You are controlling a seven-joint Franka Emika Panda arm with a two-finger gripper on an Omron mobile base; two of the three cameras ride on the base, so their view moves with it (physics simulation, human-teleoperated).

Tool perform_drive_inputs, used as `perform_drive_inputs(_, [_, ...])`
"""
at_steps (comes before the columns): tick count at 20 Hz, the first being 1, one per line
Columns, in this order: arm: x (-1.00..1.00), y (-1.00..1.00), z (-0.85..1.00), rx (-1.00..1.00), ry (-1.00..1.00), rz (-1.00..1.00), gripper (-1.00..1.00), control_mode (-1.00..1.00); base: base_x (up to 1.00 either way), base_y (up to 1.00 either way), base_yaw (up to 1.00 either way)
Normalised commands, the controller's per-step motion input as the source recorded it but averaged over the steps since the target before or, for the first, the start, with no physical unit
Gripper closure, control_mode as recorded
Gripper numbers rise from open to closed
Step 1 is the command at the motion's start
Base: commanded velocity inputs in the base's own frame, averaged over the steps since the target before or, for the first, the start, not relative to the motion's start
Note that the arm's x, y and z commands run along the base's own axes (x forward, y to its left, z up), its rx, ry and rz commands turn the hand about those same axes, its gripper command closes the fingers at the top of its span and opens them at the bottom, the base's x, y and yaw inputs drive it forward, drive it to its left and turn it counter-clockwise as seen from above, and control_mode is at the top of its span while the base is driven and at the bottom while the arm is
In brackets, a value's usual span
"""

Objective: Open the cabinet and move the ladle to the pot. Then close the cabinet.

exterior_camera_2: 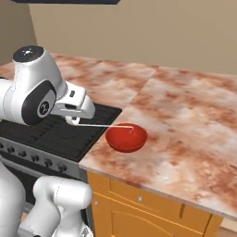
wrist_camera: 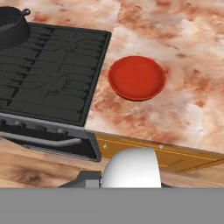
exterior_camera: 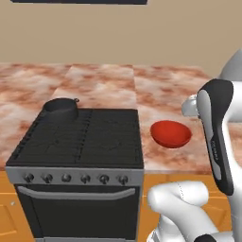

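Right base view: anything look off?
Thin silver metal ladle juts sideways from the shut gripper, its far end in front of the round red bowl on the marble counter, not the black pot. Nothing spilled.

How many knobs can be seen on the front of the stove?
6, in one row along the grey panel under the cooktop. The arm may hide more in other views.

A: What sits on the marbled counter (wrist_camera: 183, 57)?

B: A red bowl (wrist_camera: 137, 78), seen from above, just beside the black stove (wrist_camera: 48, 74).

A: And on the stove itself?

B: A dark pot (wrist_camera: 12, 27) at its far corner, cut off by the frame edge. Along the front run knobs and a silver oven handle (wrist_camera: 41, 140), with an orange drawer front (wrist_camera: 175, 155) under the counter.
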Motion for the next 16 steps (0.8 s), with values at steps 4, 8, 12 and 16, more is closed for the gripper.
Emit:
perform_drive_inputs(4, [0.00, 0.00, 0.00, 0.00, 0.00, 0.00, 1.00, 1.00, 0.21, 1.00, -0.19])
perform_drive_inputs(8, [0.00, 0.00, 0.00, 0.00, 0.00, 0.00, 1.00, 1.00, 0.17, 1.00, -0.18])
perform_drive_inputs(12, [0.00, 0.00, 0.00, 0.00, 0.00, 0.00, 1.00, 1.00, 0.22, 1.00, -0.17])
perform_drive_inputs(16, [0.00, 0.00, 0.00, 0.00, 0.00, 0.00, 1.00, 1.00, 0.31, 1.00, -0.17])
